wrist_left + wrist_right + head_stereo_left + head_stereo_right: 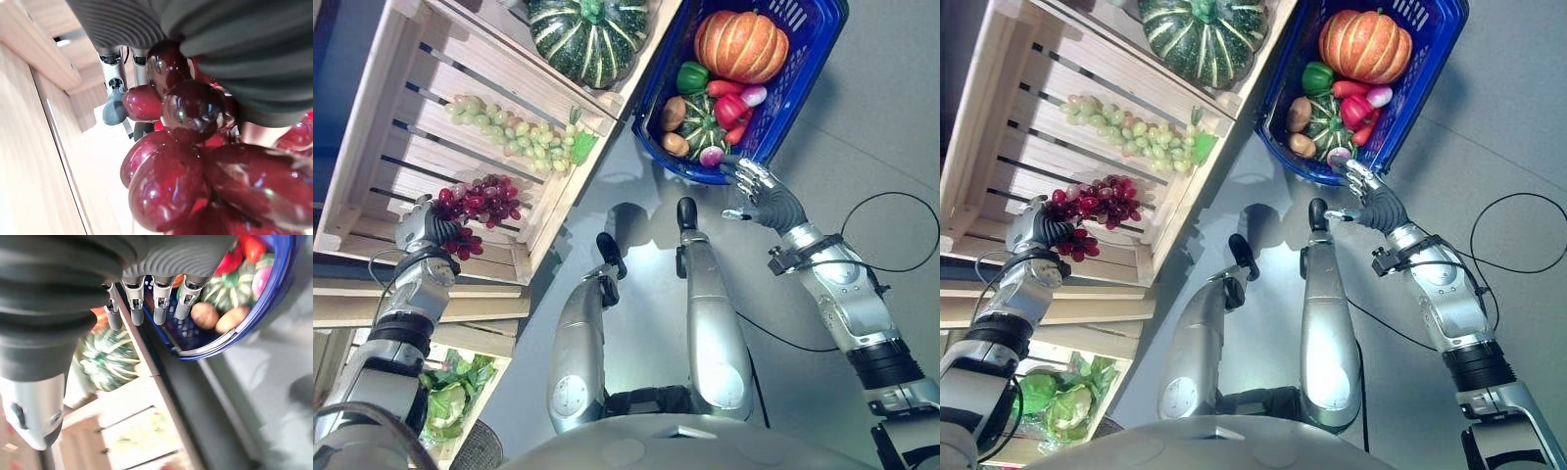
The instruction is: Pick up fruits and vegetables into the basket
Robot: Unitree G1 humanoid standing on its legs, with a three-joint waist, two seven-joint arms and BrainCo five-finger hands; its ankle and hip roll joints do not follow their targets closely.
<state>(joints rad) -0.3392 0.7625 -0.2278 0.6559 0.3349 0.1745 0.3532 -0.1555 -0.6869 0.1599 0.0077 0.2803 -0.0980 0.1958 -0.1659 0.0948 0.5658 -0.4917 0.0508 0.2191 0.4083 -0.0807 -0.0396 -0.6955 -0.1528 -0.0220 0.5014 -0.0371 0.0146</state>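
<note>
We have the red grapes (pixel 478 204) in our left robot hand (pixel 433 227), at the near end of the wooden crate (pixel 372 137).

Our left robot hand is curled round the near end of the bunch, the dark berries pressed right up against it in the wrist view, while the rest of the bunch lies on the crate slats. The green grapes (pixel 504 134) lie further along the same crate, and a large striped squash (pixel 587 34) sits in the next compartment. Our right robot hand (pixel 759 194) hangs with fingers relaxed and empty just beside the near rim of the blue basket (pixel 813 59), which already holds a pumpkin (pixel 741 44), peppers and other vegetables. We judge the pick is under way; next we must lift the bunch clear of the crate wall and carry it across to the basket.
</note>
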